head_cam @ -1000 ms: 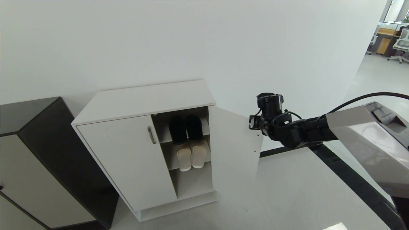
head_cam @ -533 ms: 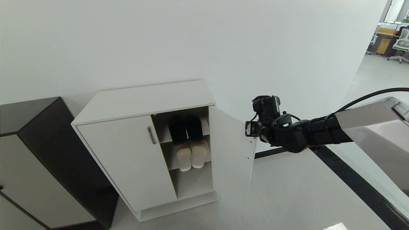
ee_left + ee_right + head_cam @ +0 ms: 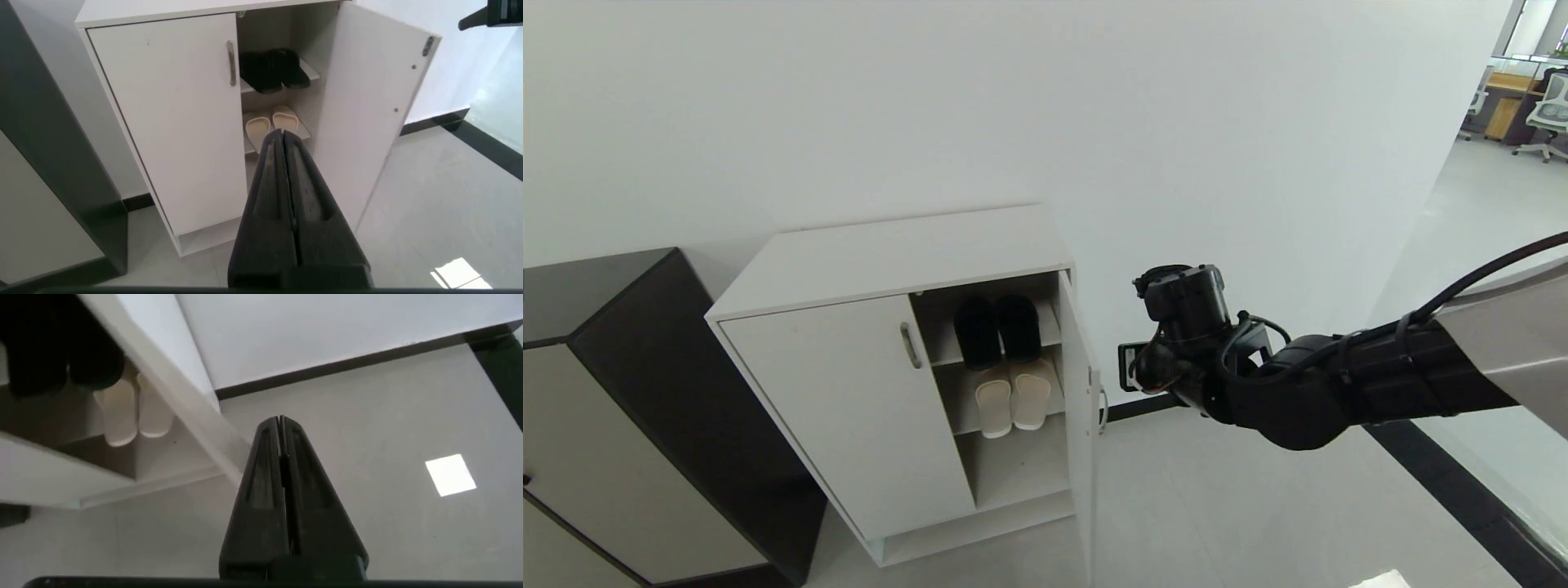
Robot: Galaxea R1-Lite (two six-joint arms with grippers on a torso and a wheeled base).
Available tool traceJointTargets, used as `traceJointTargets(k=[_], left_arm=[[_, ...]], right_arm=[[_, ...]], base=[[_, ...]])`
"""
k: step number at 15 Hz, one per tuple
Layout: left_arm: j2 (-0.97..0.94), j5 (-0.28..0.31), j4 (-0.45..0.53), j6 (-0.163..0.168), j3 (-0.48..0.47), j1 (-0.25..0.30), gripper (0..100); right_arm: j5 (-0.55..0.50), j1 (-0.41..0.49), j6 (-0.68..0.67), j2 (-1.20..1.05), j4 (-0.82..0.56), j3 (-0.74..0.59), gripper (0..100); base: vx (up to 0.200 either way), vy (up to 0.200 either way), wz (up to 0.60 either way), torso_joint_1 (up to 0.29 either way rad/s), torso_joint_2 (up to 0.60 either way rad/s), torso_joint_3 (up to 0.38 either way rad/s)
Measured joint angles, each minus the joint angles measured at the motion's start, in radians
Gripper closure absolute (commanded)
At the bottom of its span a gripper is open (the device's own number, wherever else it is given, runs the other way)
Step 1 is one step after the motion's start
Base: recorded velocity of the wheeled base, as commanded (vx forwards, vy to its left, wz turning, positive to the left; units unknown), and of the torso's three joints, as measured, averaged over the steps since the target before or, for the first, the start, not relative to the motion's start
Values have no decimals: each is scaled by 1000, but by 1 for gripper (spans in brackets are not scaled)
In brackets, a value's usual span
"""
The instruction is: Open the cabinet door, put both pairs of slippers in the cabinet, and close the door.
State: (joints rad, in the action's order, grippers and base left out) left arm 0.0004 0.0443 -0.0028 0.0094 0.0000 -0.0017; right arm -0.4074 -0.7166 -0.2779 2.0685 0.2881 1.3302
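The cabinet (image 3: 890, 257) is seen with one door shut and its right door (image 3: 1080, 425) swung out, roughly edge-on to the head view. Both pairs are already housed: the black slippers (image 3: 996, 327) on the upper shelf, the cream slippers (image 3: 1013, 396) on the shelf beneath. Only the closing is judged to be left (the last step). The right pincer (image 3: 282, 429) is held shut and empty just beside the door's outer face, perhaps touching it. The left pincer (image 3: 283, 143), likewise shut and empty, is held well back from the cabinet.
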Motion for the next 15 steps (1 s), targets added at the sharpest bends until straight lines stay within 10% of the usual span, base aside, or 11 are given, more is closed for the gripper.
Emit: traceJointTargets(k=[15], left_arm=[[0,0,0,1,0,0,100]], right_arm=[[70,-87,66,-118,223,-256,100]], base=[[0,0,280,2,0,1]])
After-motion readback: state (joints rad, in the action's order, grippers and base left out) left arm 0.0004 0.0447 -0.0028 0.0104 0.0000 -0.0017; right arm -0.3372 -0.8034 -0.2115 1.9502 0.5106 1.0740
